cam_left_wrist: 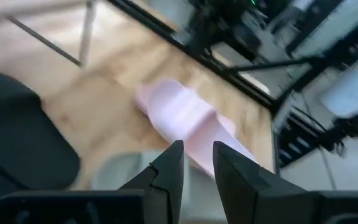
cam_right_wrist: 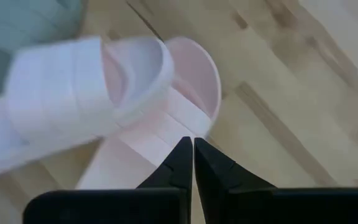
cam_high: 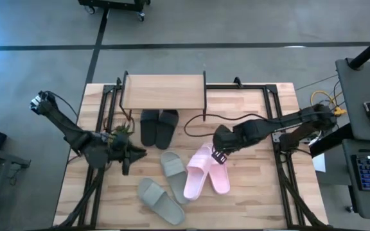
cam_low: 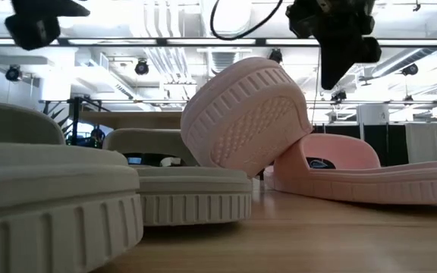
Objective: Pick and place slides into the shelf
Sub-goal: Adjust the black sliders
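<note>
The shelf (cam_high: pixel 162 92) stands at the table's far side. A black pair of slides (cam_high: pixel 158 126) lies side by side at its near edge. Two grey-green slides (cam_high: pixel 173 167) (cam_high: pixel 159 200) lie mid-table. One pink slide (cam_high: pixel 196 172) leans tilted on the other pink slide (cam_high: pixel 220 179), its sole (cam_low: pixel 245 117) showing in the low view. My right gripper (cam_high: pixel 220 156) (cam_right_wrist: pixel 193 155) hangs shut above the pink pair, pointing down, clear of them (cam_low: pixel 340 53). My left gripper (cam_high: pixel 133 154) (cam_left_wrist: pixel 197 171) is open, holding nothing, left of the grey-green slides and raised off the table.
Black metal frame rails (cam_high: pixel 278 122) run along the table's left and right sides. A dark cable (cam_high: pixel 194 122) from my right arm loops in the air above the table. Bare wood (cam_high: pixel 255 192) lies near and right of the pink slides.
</note>
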